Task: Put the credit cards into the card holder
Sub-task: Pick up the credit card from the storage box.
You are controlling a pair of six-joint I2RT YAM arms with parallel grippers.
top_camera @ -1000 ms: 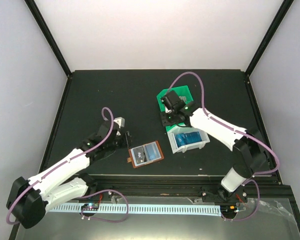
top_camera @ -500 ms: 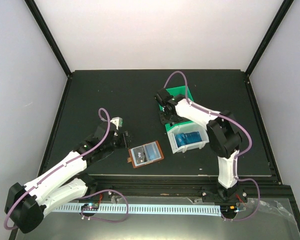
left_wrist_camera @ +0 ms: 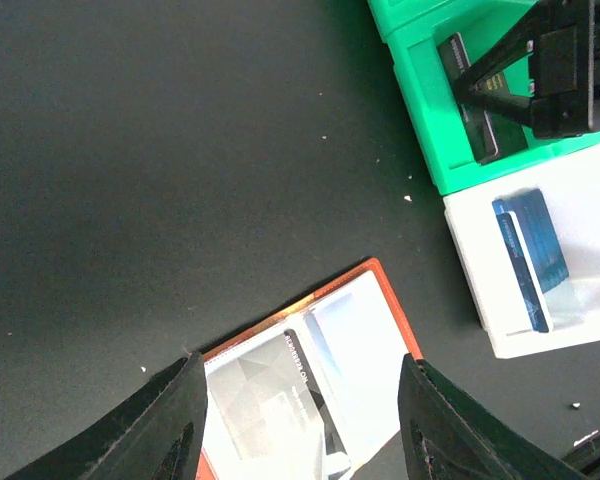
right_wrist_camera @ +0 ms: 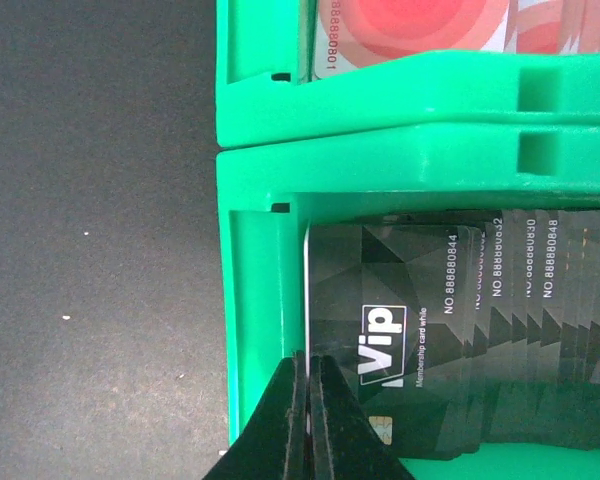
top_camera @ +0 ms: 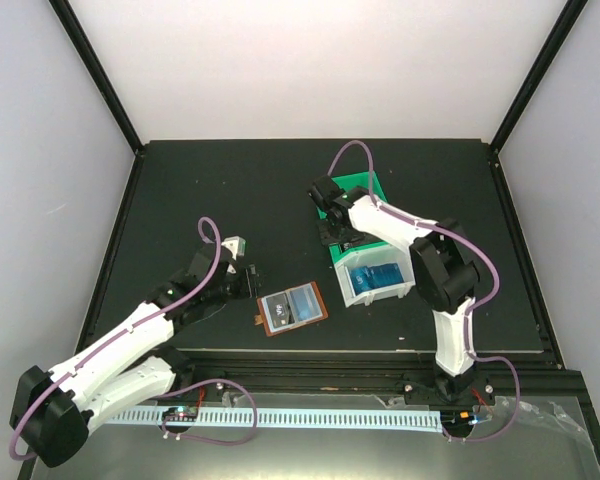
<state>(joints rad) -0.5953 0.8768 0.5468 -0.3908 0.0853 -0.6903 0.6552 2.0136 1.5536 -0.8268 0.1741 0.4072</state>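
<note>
**Right gripper pinches a black card in the tray; card holder lies open**

The right gripper (right_wrist_camera: 307, 362) reaches into a green compartment (right_wrist_camera: 255, 300) of the divided tray. Its two fingers are pressed together on the left edge of the front black VIP card (right_wrist_camera: 380, 290). That card stands on edge at the head of a fanned row of black cards (right_wrist_camera: 510, 330) in the same compartment. Past a dividing wall, the next green compartment holds red-and-white cards (right_wrist_camera: 420, 20), also on edge. The white compartment (left_wrist_camera: 470, 270) adjoins the green ones on the side nearer the arm bases. It holds a few blue cards (left_wrist_camera: 535, 255), standing on edge and leaning together.

The card holder (top_camera: 292, 308) lies open and flat on the black table (top_camera: 200, 190). It is just left of the white compartment but not touching it. An orange-brown border frames its clear sleeves. A dark grey card (left_wrist_camera: 260, 395) sits in one sleeve. The sleeve beside it catches glare in the wrist view, so what it holds cannot be told.

The left gripper (left_wrist_camera: 300, 362) is beside the far left corner of the card holder. Its jaws are apart with nothing between them, and the open holder shows through the gap. Whether its fingers touch the table cannot be told.
</note>
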